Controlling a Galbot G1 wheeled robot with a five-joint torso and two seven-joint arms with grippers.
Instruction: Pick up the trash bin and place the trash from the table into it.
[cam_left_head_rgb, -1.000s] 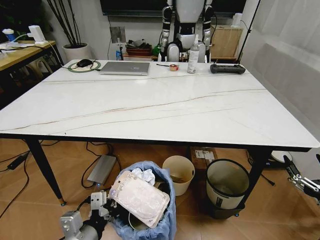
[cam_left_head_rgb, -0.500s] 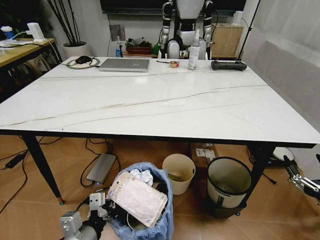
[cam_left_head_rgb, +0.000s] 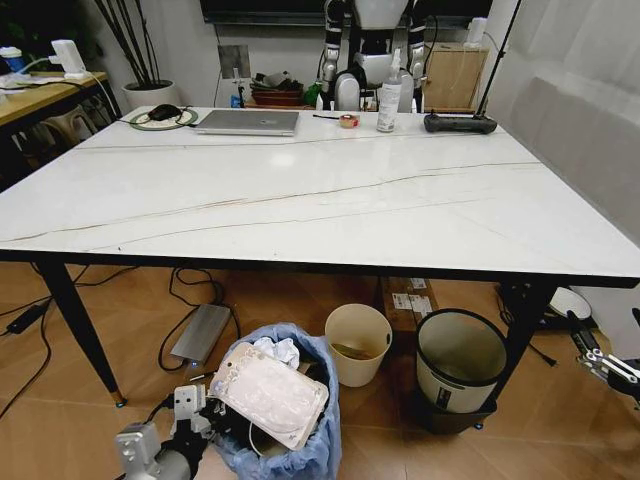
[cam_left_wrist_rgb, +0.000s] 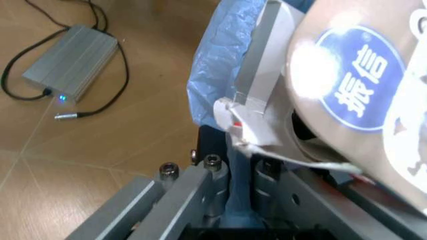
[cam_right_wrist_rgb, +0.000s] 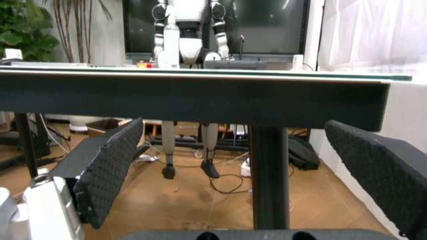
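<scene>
Low beside the robot's left, the left gripper is clamped on the rim of the trash bin, its fingers pressed onto the crinkled light-blue bag that lines it. Just past that gripper, the trash stands up out of the bin: a pale flattened wrapper leaning on top and crumpled white tissue behind it; the left wrist view shows a piece bearing a blue round label right above the fingers. Farther forward from the gripper stands the table, its white veined top above the bin. Beyond the bin, under the table, sit a cream bucket and a larger grey-and-black bin; a silver box with cables lies on the floor ahead of the gripper. Well apart, low on the robot's right side, the right gripper hangs idle with its two dark pads spread wide, facing a black table leg.
</scene>
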